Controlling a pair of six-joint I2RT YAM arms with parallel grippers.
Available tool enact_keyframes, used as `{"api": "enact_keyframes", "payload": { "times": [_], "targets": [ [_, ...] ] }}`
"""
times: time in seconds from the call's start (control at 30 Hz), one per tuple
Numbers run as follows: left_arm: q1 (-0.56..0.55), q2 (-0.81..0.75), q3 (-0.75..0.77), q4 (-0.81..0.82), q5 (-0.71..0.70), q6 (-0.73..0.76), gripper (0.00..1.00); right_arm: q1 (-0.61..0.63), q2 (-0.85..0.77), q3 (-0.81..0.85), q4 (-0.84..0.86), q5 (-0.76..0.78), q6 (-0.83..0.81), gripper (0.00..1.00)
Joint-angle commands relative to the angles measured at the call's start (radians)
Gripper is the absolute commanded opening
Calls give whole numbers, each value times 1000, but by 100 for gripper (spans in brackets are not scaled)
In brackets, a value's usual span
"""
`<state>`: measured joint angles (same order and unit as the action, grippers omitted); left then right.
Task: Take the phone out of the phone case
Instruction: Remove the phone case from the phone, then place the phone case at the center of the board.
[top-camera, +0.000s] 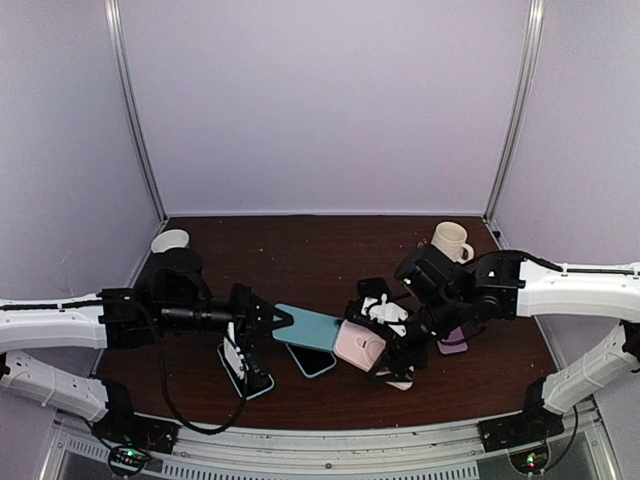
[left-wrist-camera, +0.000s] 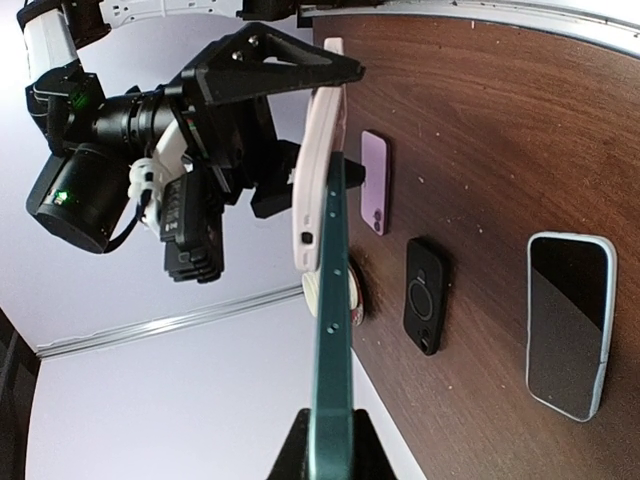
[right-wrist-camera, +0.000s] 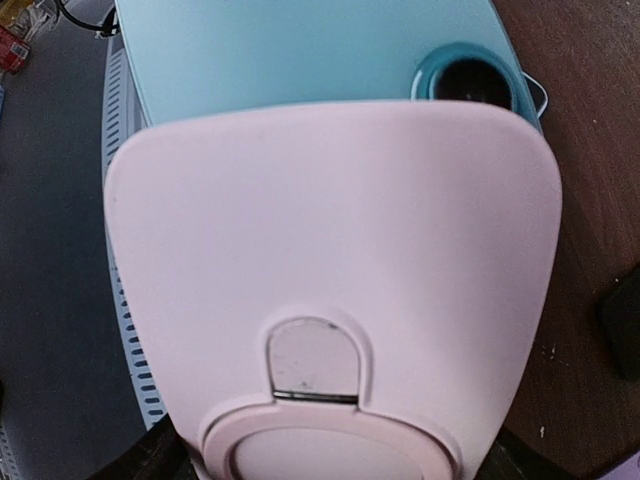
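A teal flat phone (top-camera: 310, 327) is seen from the top camera held above the dark brown wooden table (top-camera: 300, 250), between the two arms. The left gripper (top-camera: 281, 320) is clamped on its left end. The right gripper (top-camera: 392, 345) is clenched on a pale pink phone case (top-camera: 358, 346) that overlaps the phone's right end. Whether the phone is still seated in the case cannot be told from there.

In the left wrist view the phone is presented edge-on, its near end pinched between the fingers (left-wrist-camera: 297, 445). The case is shown against one face at the far end, its upper part bowed away.

In the right wrist view the case's back is shown close up, with a ring stand (right-wrist-camera: 330, 452) folded flat and the phone's round camera lens (right-wrist-camera: 470, 82) exposed just past the case's rim.

A purple phone (left-wrist-camera: 375, 182), a black phone-sized slab (left-wrist-camera: 425, 295) and a phone in a light blue case (left-wrist-camera: 570, 325) are seen lying apart on the table in the left wrist view. A cream ceramic mug (top-camera: 451, 240) is caught by the top and left wrist cameras.
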<state>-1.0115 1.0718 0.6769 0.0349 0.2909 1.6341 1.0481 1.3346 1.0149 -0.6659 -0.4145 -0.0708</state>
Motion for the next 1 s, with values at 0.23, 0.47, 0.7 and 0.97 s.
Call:
{"api": "enact_keyframes", "payload": {
  "times": [0.23,0.47,0.7,0.97],
  "targets": [
    [6,-30,5,97,-5,1,0,-105,-29,-123,-40,118,127,74],
    [6,-32,4,95,-9,0,0,-159,-25,-144,-47,175,198,74],
    [5,-31,7,94,-9,-1,0,-175,-37,-166,-34,219,238,81],
    [7,-26,6,92,-8,-4,0,-177,-51,-168,-28,260,243,99]
  ]
}}
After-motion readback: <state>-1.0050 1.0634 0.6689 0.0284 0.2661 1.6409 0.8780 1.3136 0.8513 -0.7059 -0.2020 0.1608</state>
